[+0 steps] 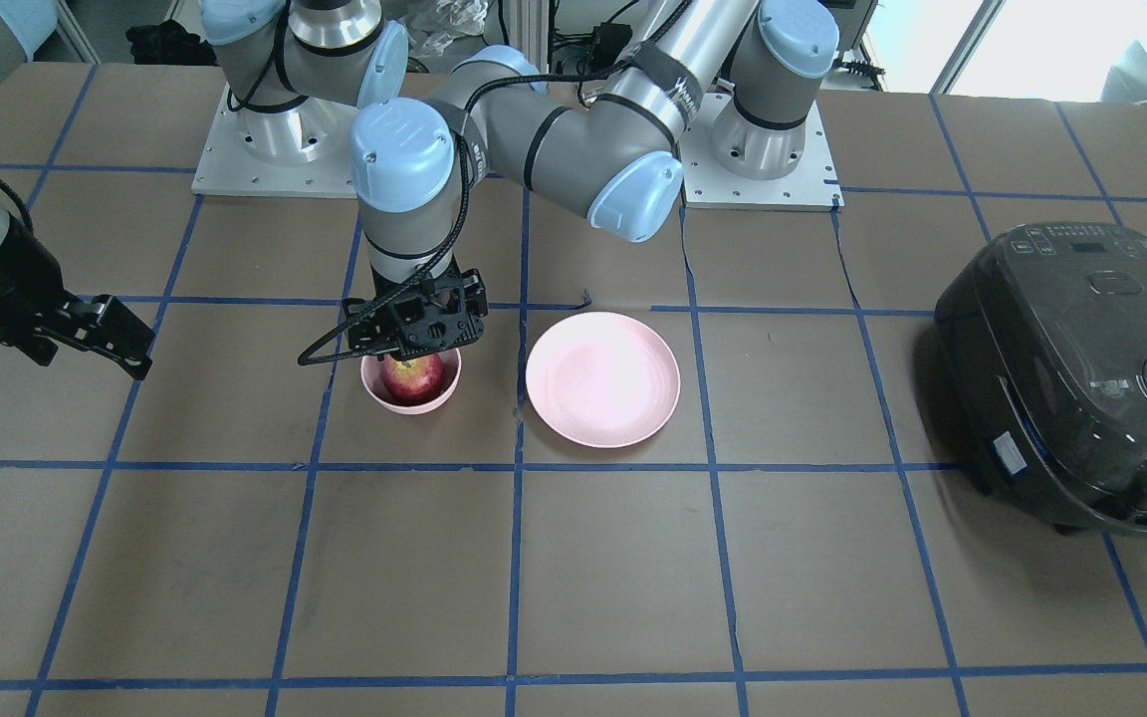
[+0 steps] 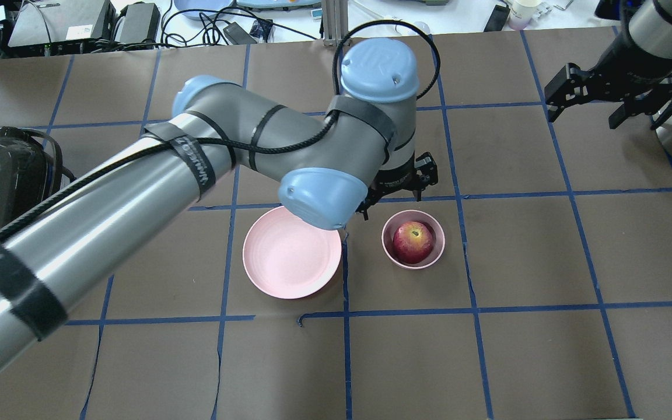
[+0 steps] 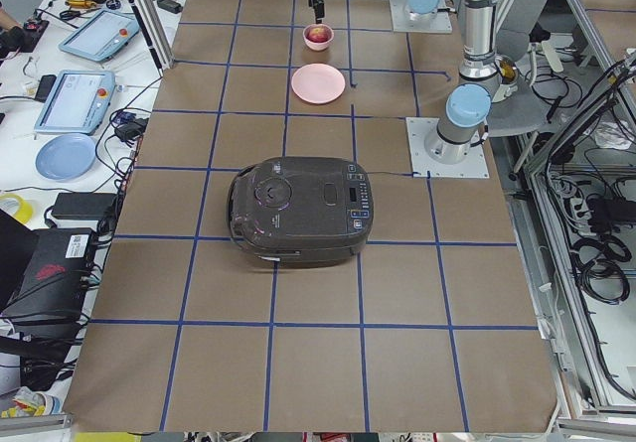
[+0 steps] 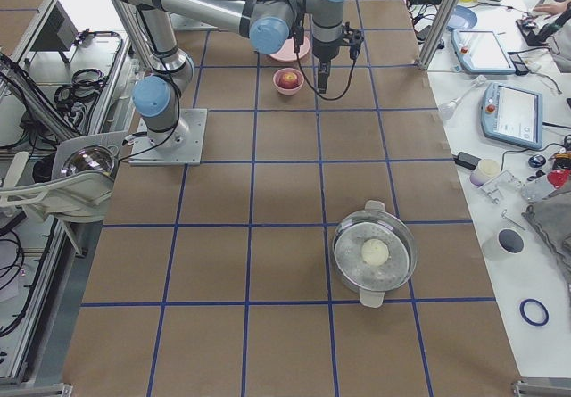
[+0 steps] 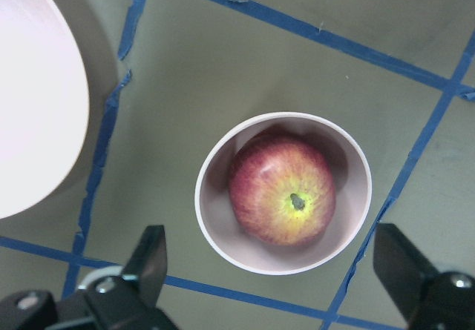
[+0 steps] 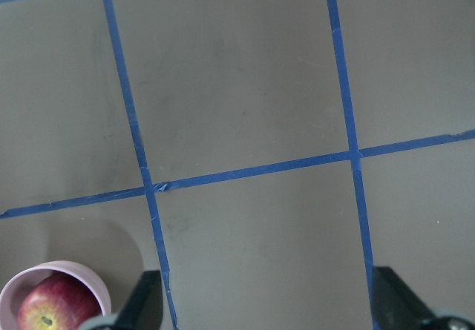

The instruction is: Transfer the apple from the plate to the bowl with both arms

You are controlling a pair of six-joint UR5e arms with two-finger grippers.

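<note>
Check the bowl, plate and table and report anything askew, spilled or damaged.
Nothing is spilled or tipped. The apple sits stem side up inside the bowl, and the plate lies flat and bare. The one flaw is the blue tape between plate and bowl, which is frayed and broken along its edge.

The plate (image 5: 37,100) is cropped at the left wrist view's edge, the bowl (image 6: 96,285) at the right wrist view's corner.
</note>
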